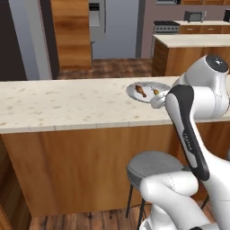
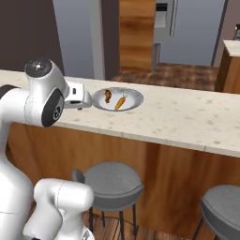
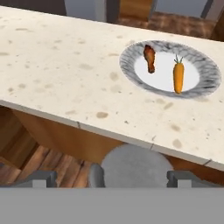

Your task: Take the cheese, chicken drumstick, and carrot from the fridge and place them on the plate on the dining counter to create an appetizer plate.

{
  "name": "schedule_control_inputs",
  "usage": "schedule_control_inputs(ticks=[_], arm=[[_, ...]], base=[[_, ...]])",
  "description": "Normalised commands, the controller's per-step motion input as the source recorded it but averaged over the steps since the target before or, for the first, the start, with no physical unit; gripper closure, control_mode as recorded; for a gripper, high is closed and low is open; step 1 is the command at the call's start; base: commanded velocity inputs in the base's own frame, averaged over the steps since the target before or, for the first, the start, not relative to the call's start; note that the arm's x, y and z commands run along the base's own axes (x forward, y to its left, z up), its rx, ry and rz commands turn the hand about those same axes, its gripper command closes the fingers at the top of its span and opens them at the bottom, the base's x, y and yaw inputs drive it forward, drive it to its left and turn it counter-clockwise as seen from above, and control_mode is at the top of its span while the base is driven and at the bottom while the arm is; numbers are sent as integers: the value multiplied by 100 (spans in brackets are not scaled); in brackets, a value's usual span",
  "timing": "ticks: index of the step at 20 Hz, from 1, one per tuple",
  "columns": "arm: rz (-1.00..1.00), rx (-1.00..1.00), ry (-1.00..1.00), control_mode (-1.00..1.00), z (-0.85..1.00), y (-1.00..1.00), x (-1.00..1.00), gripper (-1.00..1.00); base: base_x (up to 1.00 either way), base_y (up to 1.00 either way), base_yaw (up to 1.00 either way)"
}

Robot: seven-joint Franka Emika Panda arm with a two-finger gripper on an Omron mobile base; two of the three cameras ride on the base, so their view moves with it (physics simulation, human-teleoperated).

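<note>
From my left base feed, my own arm covers the plate's [image 1: 134,91] 3 o'clock rim, and the carrot [image 1: 156,91] beside the drumstick [image 1: 141,90] shows as a small orange shape. In the right base feed, the stool [image 2: 224,207] at 4 o'clock is cut by the frame edge. In the hand feed, the stool [image 3: 133,166] at 6 o'clock is clipped below.
</note>
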Motion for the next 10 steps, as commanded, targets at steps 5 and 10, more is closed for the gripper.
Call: schedule_control_inputs(ticks=[5,10], arm=[[0,0,0,100,0,0,0,-100],[0,0,0,100,0,0,0,-100]], base=[[-39,-50,-4],[-51,-83,-20]])
